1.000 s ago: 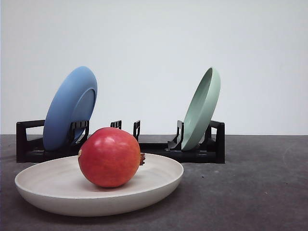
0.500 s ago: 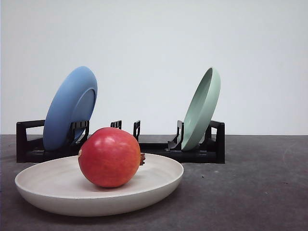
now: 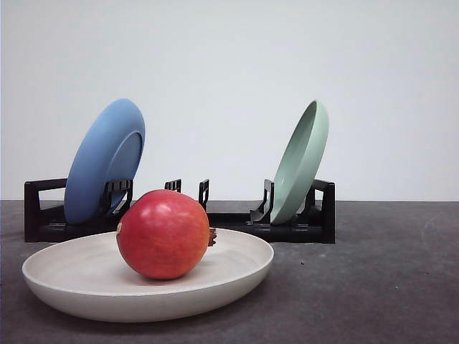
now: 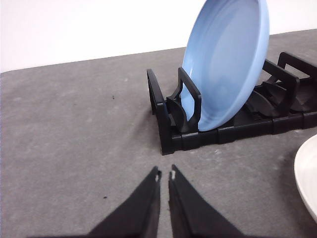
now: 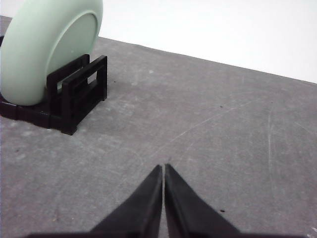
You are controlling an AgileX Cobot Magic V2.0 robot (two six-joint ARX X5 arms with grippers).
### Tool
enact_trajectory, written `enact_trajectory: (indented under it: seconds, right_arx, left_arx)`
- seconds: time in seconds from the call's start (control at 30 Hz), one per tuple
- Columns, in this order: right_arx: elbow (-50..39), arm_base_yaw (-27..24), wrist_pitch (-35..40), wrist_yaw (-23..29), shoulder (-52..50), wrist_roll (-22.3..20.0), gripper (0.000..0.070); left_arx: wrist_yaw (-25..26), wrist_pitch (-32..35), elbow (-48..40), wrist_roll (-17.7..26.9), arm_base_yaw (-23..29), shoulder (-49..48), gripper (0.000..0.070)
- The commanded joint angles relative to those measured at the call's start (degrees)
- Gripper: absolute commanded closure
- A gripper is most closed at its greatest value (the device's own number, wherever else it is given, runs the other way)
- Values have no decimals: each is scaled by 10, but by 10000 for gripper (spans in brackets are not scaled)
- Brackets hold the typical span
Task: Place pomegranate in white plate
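Note:
The red pomegranate (image 3: 163, 234) rests inside the white plate (image 3: 79, 290) at the front left of the table, its brown crown stub pointing right. An edge of the white plate (image 4: 308, 178) also shows in the left wrist view. My left gripper (image 4: 164, 174) is shut with nothing in it, hovering over bare grey table short of the rack's end. My right gripper (image 5: 164, 167) is shut too, empty, over the grey table beside the rack's other end.
A black dish rack (image 3: 301, 228) stands behind the white plate. A blue plate (image 3: 104, 161) leans in its left slots and a pale green plate (image 3: 301, 161) in its right slots. Open grey tabletop (image 3: 387, 279) lies to the right.

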Motion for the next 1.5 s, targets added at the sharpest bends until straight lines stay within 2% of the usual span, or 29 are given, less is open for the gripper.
enact_trajectory:
  seconds: [0.0,1.47]
  right_arx:
    - [-3,-1,2,0,-2,6,700]
    - [-3,-1,2,0,-2,6,700]
  left_arx:
    - [1,-2,-6,0,2,-1,689]
    - [1,-2,-6,0,2,-1,689]
